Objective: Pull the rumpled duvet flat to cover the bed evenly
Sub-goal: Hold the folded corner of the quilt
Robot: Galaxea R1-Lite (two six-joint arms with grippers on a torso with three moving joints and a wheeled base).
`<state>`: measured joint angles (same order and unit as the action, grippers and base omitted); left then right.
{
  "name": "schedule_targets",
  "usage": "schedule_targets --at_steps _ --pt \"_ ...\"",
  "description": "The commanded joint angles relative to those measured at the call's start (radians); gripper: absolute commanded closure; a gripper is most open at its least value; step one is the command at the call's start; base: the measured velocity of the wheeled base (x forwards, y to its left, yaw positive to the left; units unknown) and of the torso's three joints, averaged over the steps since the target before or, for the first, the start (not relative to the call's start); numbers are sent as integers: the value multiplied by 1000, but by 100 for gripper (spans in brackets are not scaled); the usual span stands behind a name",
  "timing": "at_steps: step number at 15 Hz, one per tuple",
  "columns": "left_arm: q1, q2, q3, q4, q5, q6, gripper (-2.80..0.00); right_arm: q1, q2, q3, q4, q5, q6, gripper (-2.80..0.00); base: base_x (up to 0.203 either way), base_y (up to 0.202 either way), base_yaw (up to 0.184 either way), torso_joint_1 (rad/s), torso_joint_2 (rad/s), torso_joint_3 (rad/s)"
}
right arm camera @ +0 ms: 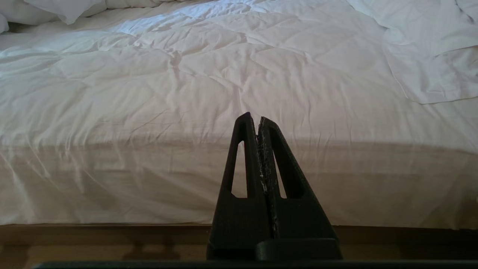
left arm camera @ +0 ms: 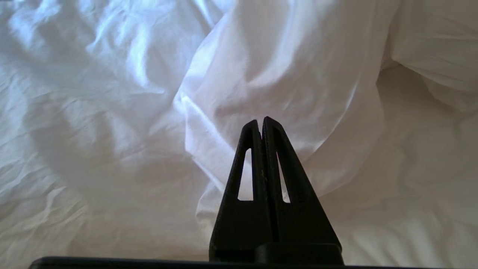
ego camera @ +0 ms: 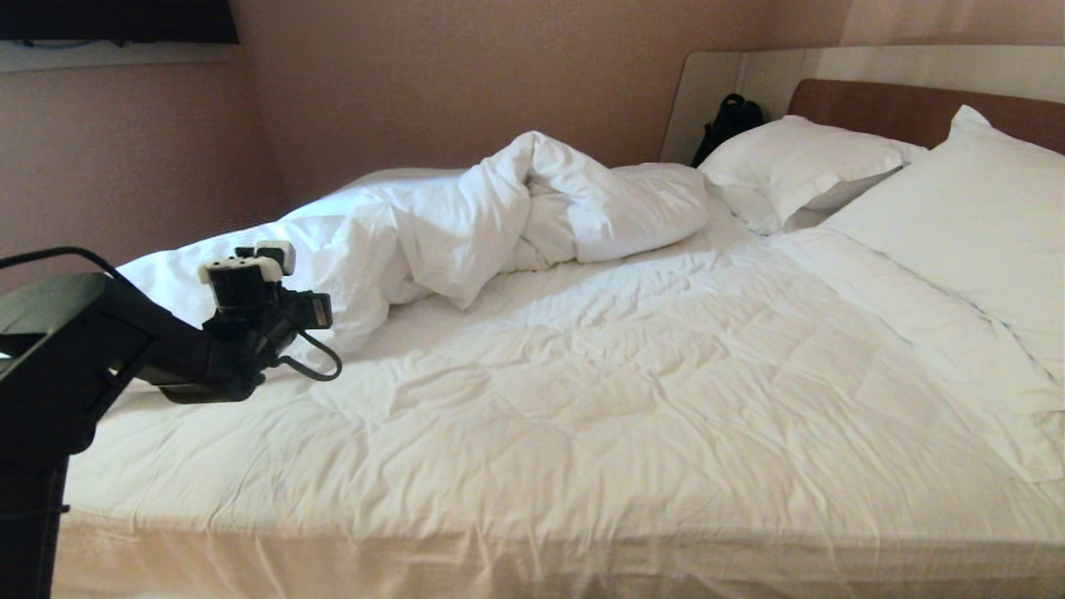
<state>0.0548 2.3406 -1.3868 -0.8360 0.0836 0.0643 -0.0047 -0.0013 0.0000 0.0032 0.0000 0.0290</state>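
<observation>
**Left arm out over the bed, duvet bunched at the far side**

The left gripper (left arm camera: 261,121) has its two black fingers pressed together with nothing between them, the tips pointing at a hanging fold of the duvet (left arm camera: 283,74) just ahead; whether they touch the cloth I cannot tell. In the head view the left arm (ego camera: 166,349) reaches in from the left edge and stretches across the bed's near left part, its wrist (ego camera: 250,291) raised above the sheet and sitting right beside the rumpled heap.

The right gripper (right arm camera: 257,118) is also closed and empty. It hangs low beside the bed (right arm camera: 239,175), facing the draped white side and the wooden base strip below it.

The duvet (ego camera: 499,216) lies piled in a twisted ridge along the far left of the bed (ego camera: 582,391). Two pillows (ego camera: 799,166) rest against the brown headboard (ego camera: 899,108) on the right. A black bag (ego camera: 730,121) stands in the corner behind them.
</observation>
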Motion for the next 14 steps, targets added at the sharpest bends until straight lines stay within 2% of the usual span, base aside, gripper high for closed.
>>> schedule_targets --at_steps 1,3,4,5,9,12,14 --pt "-13 64 -51 -7 4 17 0 0 1 0 0 0 0 0 0 0 0 0 0 0" --pt "-27 102 -95 -11 38 36 0 0 1 0 0 0 0 0 0 0 0 0 0 0" --pt "-31 121 -119 -16 63 40 -280 0 1 0 0 0 0 0 0 0 0 0 0 0" --pt "-36 141 -142 -24 87 45 -280 0 1 0 0 0 0 0 0 0 0 0 0 0" --pt "-38 200 -220 -49 100 111 -280 0 1 0 0 0 0 0 0 0 0 0 0 0" --pt "-38 237 -272 -47 112 117 -280 0 1 0 0 0 0 0 0 0 0 0 0 0" --pt "-37 290 -358 -42 141 120 -280 0 1 0 0 0 0 0 0 0 0 0 0 0"
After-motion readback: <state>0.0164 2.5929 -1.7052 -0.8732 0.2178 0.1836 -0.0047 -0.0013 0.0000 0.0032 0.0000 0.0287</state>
